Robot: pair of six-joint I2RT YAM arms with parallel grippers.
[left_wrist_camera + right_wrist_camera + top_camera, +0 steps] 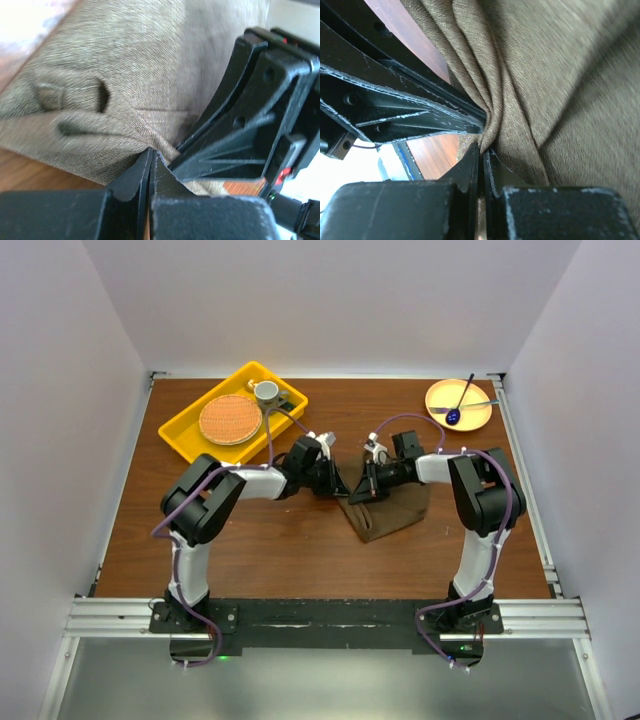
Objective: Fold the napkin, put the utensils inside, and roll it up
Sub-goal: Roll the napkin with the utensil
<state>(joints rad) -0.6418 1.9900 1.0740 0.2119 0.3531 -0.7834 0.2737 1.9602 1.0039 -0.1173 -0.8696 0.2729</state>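
Observation:
The olive-brown napkin [395, 508] lies bunched and creased at the table's middle. My left gripper [340, 486] and right gripper [360, 487] meet tip to tip at its left corner. In the left wrist view, my left gripper [151, 151] is shut on the napkin's [150, 75] edge, and the right gripper's fingers [240, 120] are right beside it. In the right wrist view, my right gripper [483, 149] is shut on a gathered fold of the napkin [560, 75], with the left gripper's fingers [395, 117] close by on the left. The utensils are on the yellow plate at the back right.
A yellow tray [180, 436] at the back left holds a round orange woven mat [230, 419] and a small cup [266, 391]. A yellow plate [440, 395] at the back right holds a dark blue spoon [459, 407] and a thin pale utensil [470, 406].

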